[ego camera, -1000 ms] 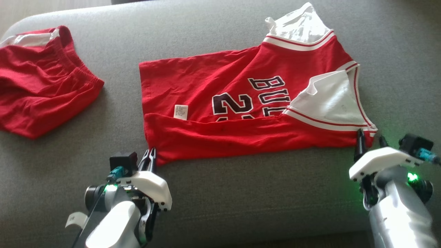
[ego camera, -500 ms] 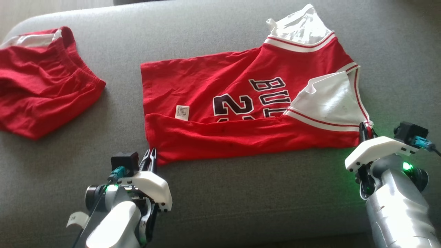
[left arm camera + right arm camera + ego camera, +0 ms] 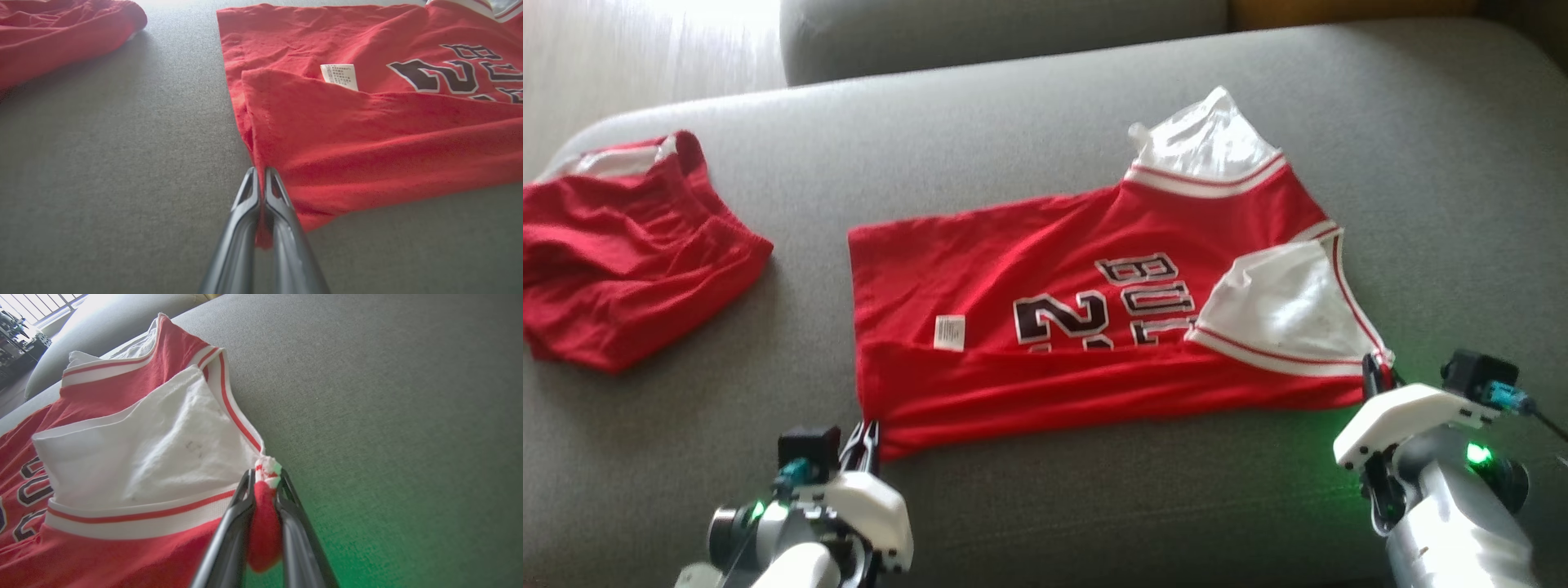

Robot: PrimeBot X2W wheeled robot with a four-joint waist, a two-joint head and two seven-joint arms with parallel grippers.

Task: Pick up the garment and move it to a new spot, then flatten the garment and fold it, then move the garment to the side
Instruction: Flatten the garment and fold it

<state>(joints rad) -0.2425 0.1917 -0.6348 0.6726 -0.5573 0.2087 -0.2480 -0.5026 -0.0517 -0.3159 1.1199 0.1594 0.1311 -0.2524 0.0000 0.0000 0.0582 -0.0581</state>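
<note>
Left gripper (image 3: 261, 172) pinching jersey (image 3: 980, 261) hem corner, right gripper (image 3: 263, 476) pinching strap end (image 3: 267, 466), head view shows red shorts (image 3: 621, 253)

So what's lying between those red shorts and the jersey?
That stretch is just bare grey cushion. The head view shows it plainly, running between the shorts and the jersey.

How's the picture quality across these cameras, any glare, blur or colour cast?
Head view: slightly soft, glare blown out at top left, green glow on the couch by the right gripper. Right wrist view: same green cast at lower right. Left wrist view: evenly lit, fingers blurred near the lens.
</note>
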